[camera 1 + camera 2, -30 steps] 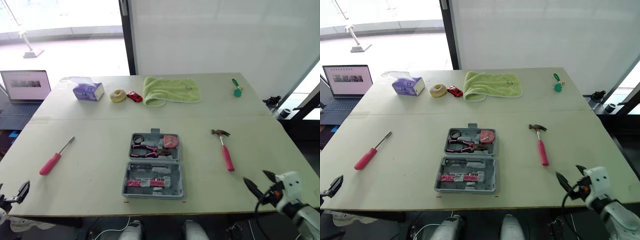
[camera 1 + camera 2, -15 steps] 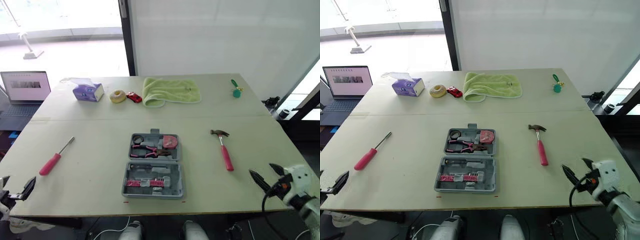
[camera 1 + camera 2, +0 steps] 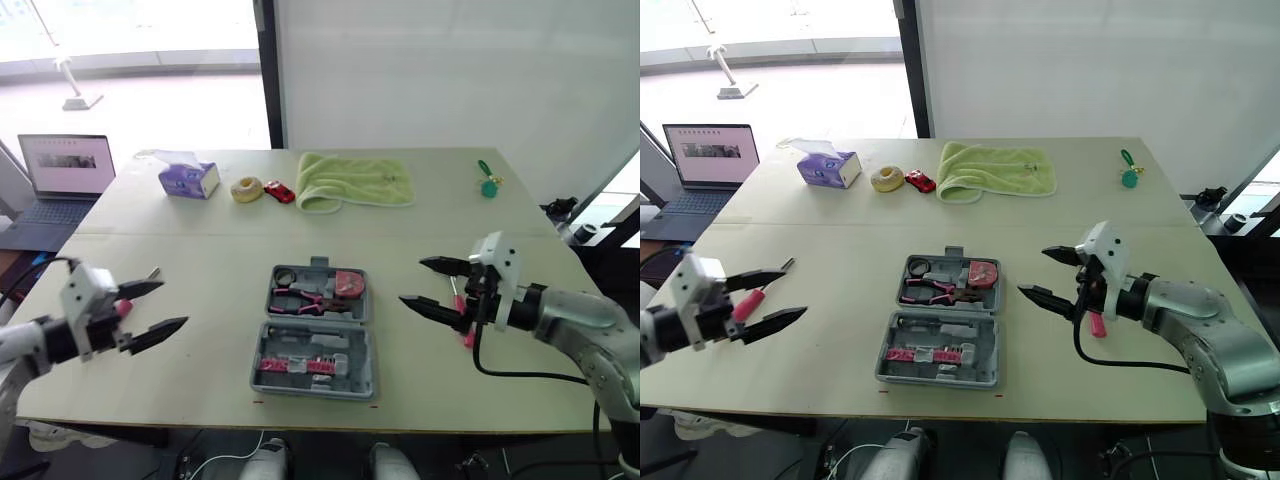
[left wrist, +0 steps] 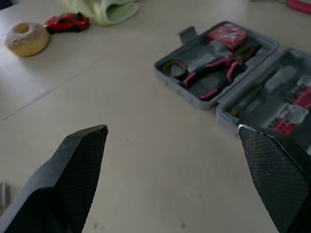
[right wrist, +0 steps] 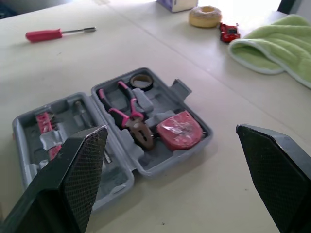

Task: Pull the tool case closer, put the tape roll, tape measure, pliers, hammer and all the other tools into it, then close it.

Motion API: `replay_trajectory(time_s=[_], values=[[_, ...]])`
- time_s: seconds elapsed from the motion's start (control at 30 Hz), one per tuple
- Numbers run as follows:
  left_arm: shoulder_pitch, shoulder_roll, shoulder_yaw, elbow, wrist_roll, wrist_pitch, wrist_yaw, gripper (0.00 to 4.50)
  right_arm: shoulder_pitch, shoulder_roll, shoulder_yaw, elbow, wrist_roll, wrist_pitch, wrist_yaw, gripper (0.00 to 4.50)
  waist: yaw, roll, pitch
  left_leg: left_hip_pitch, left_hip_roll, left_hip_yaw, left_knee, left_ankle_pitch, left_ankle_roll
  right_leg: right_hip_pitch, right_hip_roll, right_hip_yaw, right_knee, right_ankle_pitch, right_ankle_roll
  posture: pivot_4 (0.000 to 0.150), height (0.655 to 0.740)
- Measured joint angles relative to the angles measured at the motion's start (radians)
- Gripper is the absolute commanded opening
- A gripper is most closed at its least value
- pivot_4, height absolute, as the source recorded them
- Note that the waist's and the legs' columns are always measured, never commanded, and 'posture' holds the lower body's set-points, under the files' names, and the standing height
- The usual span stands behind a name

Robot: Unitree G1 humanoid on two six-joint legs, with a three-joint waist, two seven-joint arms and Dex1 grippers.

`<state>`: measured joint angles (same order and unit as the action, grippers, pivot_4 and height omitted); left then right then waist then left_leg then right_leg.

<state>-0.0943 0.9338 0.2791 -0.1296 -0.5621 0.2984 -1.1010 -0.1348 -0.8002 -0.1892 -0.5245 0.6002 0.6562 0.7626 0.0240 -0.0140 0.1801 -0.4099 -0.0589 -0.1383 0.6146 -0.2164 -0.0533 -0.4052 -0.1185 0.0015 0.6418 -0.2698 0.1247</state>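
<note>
Head views: tool case (image 3: pixel 315 330) open and flat at the middle of the desk (image 3: pixel 220 250). Holds tape roll (image 3: pixel 284 277), pliers (image 3: pixel 305 297) and red tape measure (image 3: pixel 348 283) in the far half, small pink pieces in the near half. Left jaws released and empty, hovering left of the case, with the pink screwdriver (image 3: pixel 748 303) lying on the desk behind them. Right jaws likewise spread wide and empty, hovering just right of the case; hammer (image 3: pixel 1097 324) on the desk behind them, mostly hidden. Along the far edge: tissue box (image 3: pixel 189 180), beige ring (image 3: pixel 246 189), toy car (image 3: pixel 280 191), green towel (image 3: pixel 355 180). Laptop (image 3: pixel 65 165) off the desk's left end.

Left wrist view: black fingers (image 4: pixel 73 170) far apart, nothing between them but bare desk. Case ahead, well apart from them, pliers and tape measure inside.

Right wrist view: fingers parted wide, gripping nothing. Open case below and between them, not touched; screwdriver beyond it.
</note>
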Motion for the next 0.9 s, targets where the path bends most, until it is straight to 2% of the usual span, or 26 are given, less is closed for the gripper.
replay_trajectory(time_s=[0.13, 0.23, 0.4, 0.5, 0.57, 0.73, 0.9], values=[[-0.275, 0.007, -0.148, -0.02, -0.023, 0.1, -0.09, 4.5, 0.102, 0.086, -0.035, -0.131, -0.007, 0.046, -0.153, 4.46, -0.017, -0.001, -0.001, 0.001, -0.003, 0.002, 0.0, 0.0, 0.0, 0.001, 0.0, 0.001, -0.002, 0.002, 0.003, 0.15, 0.7375], [-0.433, -0.043, -0.267, 0.0, -0.022, 0.152, -0.15, 4.5, 0.246, 0.159, -0.049, -0.192, -0.078, 0.055, -0.284, 4.46, -0.024, -0.001, -0.001, 0.001, -0.003, 0.002, 0.0, 0.0, 0.0, -0.001, 0.001, 0.001, 0.003, 0.002, 0.003, 0.15, 0.7375], [-0.593, -0.119, -0.367, 0.07, 0.003, 0.173, -0.212, 4.5, 0.438, 0.257, -0.075, -0.258, -0.167, 0.052, -0.416, 4.46, -0.044, -0.001, -0.001, 0.003, -0.002, 0.002, 0.0, 0.0, 0.001, -0.001, 0.003, 0.002, 0.006, 0.001, 0.003, 0.15, 0.7375], [-0.655, -0.144, -0.411, 0.13, 0.035, 0.16, -0.255, 4.5, 0.468, 0.286, -0.065, -0.257, -0.208, 0.039, -0.454, 4.46, -0.047, -0.001, -0.001, 0.004, -0.001, 0.003, 0.0, 0.0, 0.001, 0.0, 0.004, 0.003, 0.006, 0.001, 0.003, 0.15, 0.7375], [-0.671, -0.154, -0.417, 0.159, 0.053, 0.149, -0.27, 4.5, 0.447, 0.3, -0.061, -0.239, -0.224, 0.038, -0.474, 4.46, -0.047, -0.001, -0.001, 0.004, -0.001, 0.003, 0.0, 0.0, 0.001, 0.0, 0.005, 0.003, 0.006, 0.001, 0.003, 0.15, 0.7375], [-0.664, -0.152, -0.413, 0.167, 0.075, 0.146, -0.27, 4.5, 0.272, 0.285, -0.02, -0.103, -0.26, 0.107, -0.501, 4.46, -0.043, -0.001, 0.0, 0.003, 0.0, 0.002, 0.0, 0.0, 0.001, -0.001, 0.005, 0.004, 0.006, 0.001, 0.003, 0.15, 0.7375], [-0.57, -0.137, -0.37, 0.062, 0.07, 0.19, -0.199, 4.5, -0.027, 0.274, -0.006, 0.219, -0.264, 0.201, -0.496, 4.46, -0.045, -0.001, 0.0, 0.004, 0.0, 0.003, 0.0, 0.0, 0.001, -0.001, 0.005, 0.004, 0.006, 0.001, 0.003, 0.15, 0.7375]])
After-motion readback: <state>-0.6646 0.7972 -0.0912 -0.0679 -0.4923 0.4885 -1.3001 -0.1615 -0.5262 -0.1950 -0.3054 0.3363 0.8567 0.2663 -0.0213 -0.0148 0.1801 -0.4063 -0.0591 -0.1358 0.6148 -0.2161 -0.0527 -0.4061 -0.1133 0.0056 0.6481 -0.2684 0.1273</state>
